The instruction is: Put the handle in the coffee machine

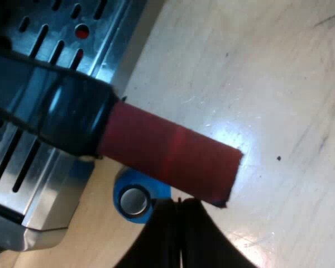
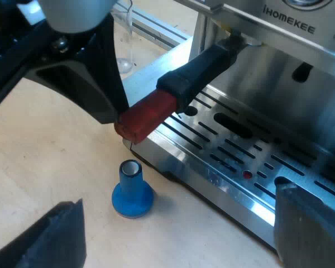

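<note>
Pale wood-grain counter (image 2: 39, 162) carried the espresso machine (image 2: 301, 78), whose steel front bore lettering ending in HOMEKEE. The dark handle (image 2: 204, 70) ran from up under the machine's front, just below that lettering, slanting down and outward over the slotted drip tray (image 2: 229, 139). Its red end (image 2: 147, 115) hung past the tray's edge, above the counter. Whether the holder was fully locked in could not be told. The left end effector (image 1: 180, 205) was closed, its two black fingers (image 1: 162, 234) pressed together with nothing between them, and it sat right against the red end, touching it. A blue tamper (image 2: 132, 192) stood upright on the counter near the tray's corner, just beneath the red end and apart from both arms. The right end effector (image 2: 176, 223) was open, spread wide and holding nothing, hovering near the tamper and the tray's edge.
</note>
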`<state>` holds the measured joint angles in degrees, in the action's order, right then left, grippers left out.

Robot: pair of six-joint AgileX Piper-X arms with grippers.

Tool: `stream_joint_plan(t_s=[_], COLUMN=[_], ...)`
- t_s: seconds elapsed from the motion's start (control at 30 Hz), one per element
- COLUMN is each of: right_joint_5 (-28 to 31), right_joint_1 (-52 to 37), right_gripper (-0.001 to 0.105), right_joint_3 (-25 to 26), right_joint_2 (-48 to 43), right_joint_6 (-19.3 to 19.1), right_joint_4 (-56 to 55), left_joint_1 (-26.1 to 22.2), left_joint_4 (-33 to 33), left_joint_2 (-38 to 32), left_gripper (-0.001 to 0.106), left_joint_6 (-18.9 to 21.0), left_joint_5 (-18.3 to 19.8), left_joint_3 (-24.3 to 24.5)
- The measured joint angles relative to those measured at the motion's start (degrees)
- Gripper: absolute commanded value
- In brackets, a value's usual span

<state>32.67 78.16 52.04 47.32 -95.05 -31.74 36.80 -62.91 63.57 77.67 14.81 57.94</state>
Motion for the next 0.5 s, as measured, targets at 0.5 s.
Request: stream_joint_plan(t_s=[0.5], right_joint_5=[0.1], right_joint_1=[0.0], right_gripper=[0.071], right_joint_3=[0.0], right_joint_2=[0.0], right_joint_6=[0.0], right_joint_4=[-0.2], left_joint_1=[1.5], left_joint_4=[-2.2], left_joint_2=[-0.1], left_gripper=[0.000], left_joint_6=[-2.6], left_joint_5=[-0.4], left_joint_3=[0.1])
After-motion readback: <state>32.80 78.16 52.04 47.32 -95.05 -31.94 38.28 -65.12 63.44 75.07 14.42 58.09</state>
